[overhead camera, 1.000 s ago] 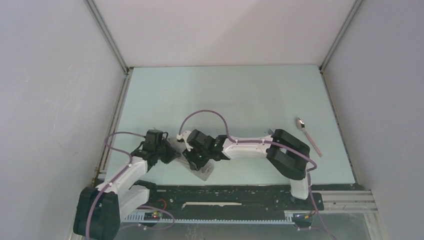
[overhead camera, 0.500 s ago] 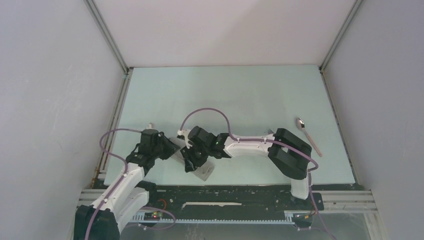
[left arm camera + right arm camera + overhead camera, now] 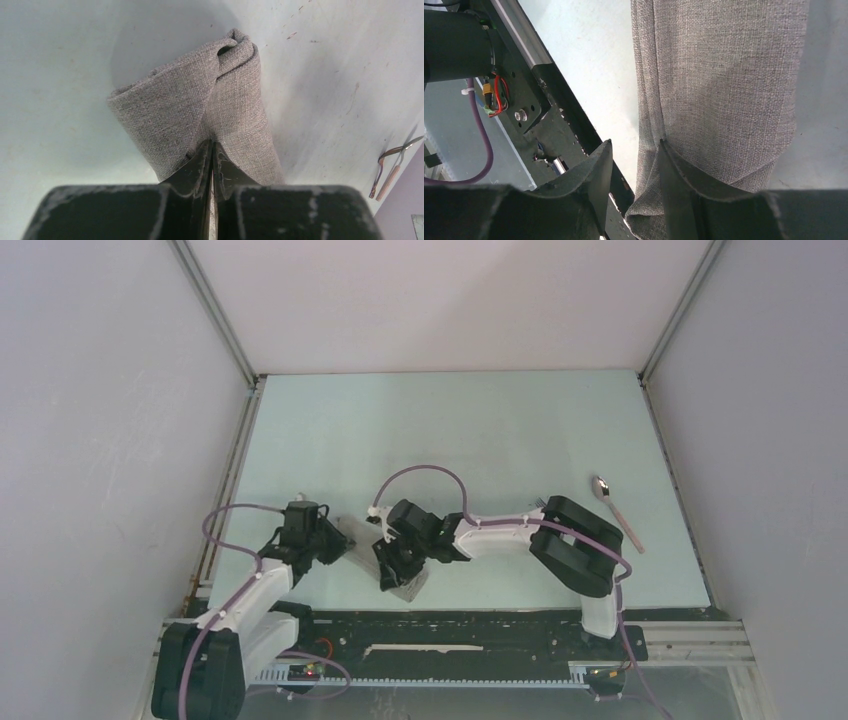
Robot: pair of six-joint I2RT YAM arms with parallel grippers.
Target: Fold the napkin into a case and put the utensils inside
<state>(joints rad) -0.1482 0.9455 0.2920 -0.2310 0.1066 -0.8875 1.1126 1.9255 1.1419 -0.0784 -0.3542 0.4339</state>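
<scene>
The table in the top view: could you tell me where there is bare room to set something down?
The far half of the table is bare, up to the back wall; the spoon borders it at right. The near middle is crowded: the left gripper and right gripper meet at the folded napkin.

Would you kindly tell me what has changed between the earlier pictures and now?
The left gripper drew back slightly leftward, jaws pinched shut on the folded napkin. The right gripper, jaws apart at the napkin's edge, shifted slightly toward the near side of the table. The spoon stayed put.
</scene>
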